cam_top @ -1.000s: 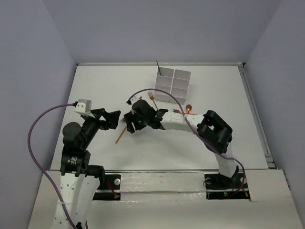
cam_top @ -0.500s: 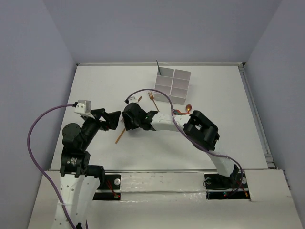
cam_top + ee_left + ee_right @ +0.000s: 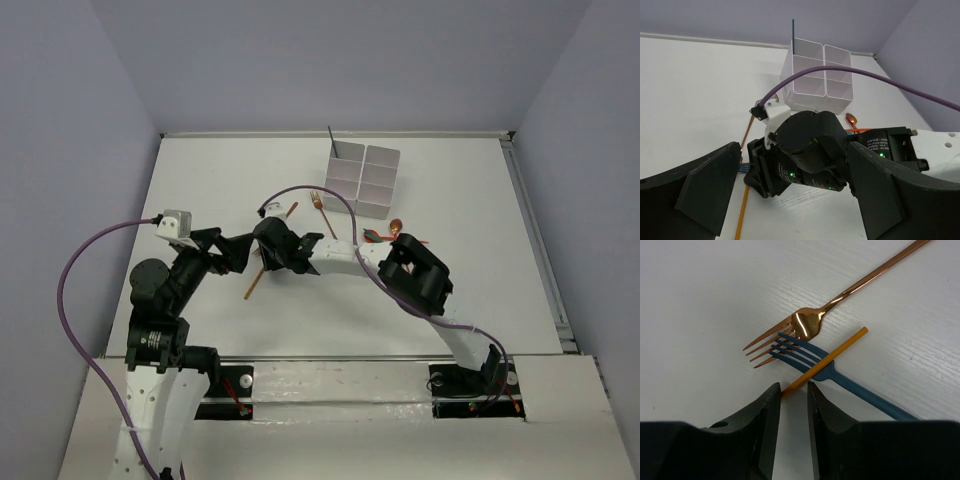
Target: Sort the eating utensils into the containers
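Observation:
On the table lie a copper fork (image 3: 807,324), a dark blue fork (image 3: 810,356) crossing its tines, and a thin orange stick-like utensil (image 3: 831,359) lying over the blue fork. My right gripper (image 3: 793,386) is down at the table, its jaws narrow but apart. The orange utensil's near end sits between them, against one finger (image 3: 771,405). From above, the right gripper (image 3: 264,252) is left of centre, with the orange utensil (image 3: 251,287) sticking out below it. The left gripper (image 3: 238,250) is wide open beside it, holding nothing. The white containers (image 3: 362,180) hold one dark utensil (image 3: 331,140) upright.
A copper spoon (image 3: 397,226) and more orange utensils (image 3: 375,237) lie near the containers, partly under the right arm. Another copper fork (image 3: 320,204) lies left of the containers. A purple cable (image 3: 850,75) arcs over the right wrist. The right wrist body (image 3: 807,150) fills the space between the left fingers.
The right arm has reached further left and its jaws have narrowed around the near end of the orange utensil. The left arm has not moved.

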Motion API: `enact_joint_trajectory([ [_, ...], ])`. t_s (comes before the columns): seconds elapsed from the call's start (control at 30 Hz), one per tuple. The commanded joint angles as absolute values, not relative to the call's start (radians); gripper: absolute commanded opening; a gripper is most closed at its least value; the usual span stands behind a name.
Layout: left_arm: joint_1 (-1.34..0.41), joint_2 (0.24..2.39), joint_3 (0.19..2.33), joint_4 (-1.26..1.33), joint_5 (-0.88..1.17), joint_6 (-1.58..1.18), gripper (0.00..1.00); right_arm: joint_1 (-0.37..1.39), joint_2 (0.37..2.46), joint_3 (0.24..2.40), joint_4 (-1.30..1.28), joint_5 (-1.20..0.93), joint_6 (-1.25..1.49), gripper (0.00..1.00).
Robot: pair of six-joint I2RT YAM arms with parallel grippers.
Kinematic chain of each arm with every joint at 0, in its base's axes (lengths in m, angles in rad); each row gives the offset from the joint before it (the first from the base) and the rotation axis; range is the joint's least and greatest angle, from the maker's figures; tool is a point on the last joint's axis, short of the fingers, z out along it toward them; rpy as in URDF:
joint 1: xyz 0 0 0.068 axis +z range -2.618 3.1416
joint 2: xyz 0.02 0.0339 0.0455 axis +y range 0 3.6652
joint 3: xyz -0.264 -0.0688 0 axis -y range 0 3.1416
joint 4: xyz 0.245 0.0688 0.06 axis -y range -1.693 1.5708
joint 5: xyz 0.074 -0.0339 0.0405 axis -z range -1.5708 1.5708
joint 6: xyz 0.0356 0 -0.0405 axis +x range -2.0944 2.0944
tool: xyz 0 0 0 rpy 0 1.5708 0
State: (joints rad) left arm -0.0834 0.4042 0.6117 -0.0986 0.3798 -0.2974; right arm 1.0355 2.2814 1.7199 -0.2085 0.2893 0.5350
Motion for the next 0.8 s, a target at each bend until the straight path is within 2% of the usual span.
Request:
enact_joint_trajectory([
  [0.0, -0.08, 0.393, 0.632, -0.058, 0.399, -0.302, 0.99, 1.054, 2.296, 1.733, -0.281, 0.348, 0.477, 0.29],
  [0.17, -0.08, 0.394, 0.632, -0.057, 0.399, -0.301, 0.99, 1.054, 2.254, 1.678, -0.313, 0.376, 0.437, 0.21],
  [0.37, -0.08, 0.397, 0.63, -0.057, 0.397, -0.301, 0.99, 1.054, 2.197, 1.62, -0.345, 0.361, 0.379, 0.18],
  [0.63, -0.08, 0.4, 0.629, -0.055, 0.399, -0.304, 0.99, 1.035, 2.192, 1.594, -0.376, 0.298, 0.316, 0.07],
  [0.77, -0.08, 0.402, 0.63, -0.055, 0.4, -0.304, 0.99, 1.035, 2.169, 1.605, -0.359, 0.285, 0.29, 0.07],
])
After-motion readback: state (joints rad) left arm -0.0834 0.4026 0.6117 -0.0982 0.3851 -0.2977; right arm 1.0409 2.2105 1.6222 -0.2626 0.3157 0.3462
